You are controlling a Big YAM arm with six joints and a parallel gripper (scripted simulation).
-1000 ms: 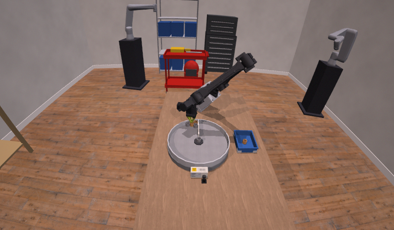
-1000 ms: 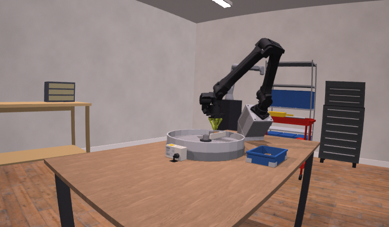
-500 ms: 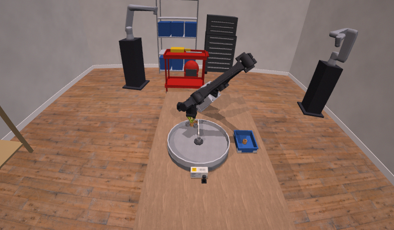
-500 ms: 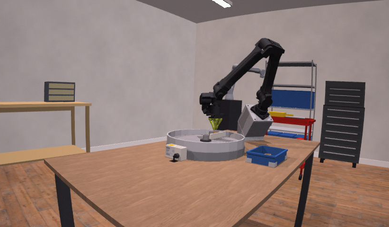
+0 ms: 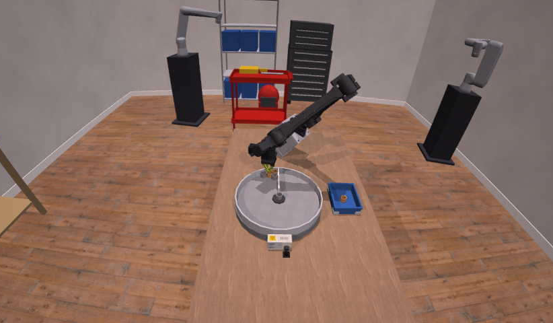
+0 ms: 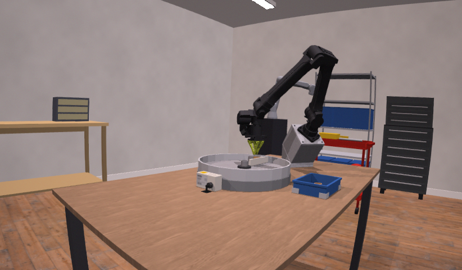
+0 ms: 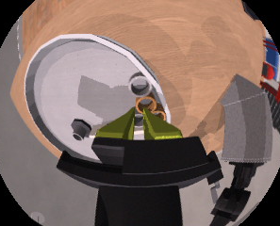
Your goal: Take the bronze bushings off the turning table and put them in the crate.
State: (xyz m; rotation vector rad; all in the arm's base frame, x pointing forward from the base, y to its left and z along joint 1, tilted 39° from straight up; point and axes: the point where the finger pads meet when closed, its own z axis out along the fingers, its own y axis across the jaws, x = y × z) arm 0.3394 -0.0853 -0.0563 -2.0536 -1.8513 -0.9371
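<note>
My gripper (image 5: 268,171) (image 6: 255,153) (image 7: 139,110) points down, nearly closed and empty, just above the bushings at the turning table's arm side. The grey turning table (image 5: 253,228) (image 6: 247,183) (image 7: 35,89) has a raised rim. One bronze bushing (image 5: 269,175) (image 7: 140,99) stands just beyond the fingertips in the wrist view. A second bronze bushing (image 5: 274,171) (image 7: 161,114) stands near the rim, partly hidden by a finger. Two steel bushings (image 5: 263,174) (image 5: 274,176) stand beside them. The blue crate (image 5: 345,210) (image 6: 310,188) holds one bronze bushing (image 5: 343,198) (image 6: 318,183).
A pale upright bar (image 5: 278,182) (image 6: 259,161) runs from near the bushings toward the central hub (image 5: 278,198) (image 6: 244,164) (image 7: 80,127). A white box (image 5: 279,242) (image 6: 206,180) with a small black knob (image 5: 286,252) stands at the turning table's front. The crate is to the right.
</note>
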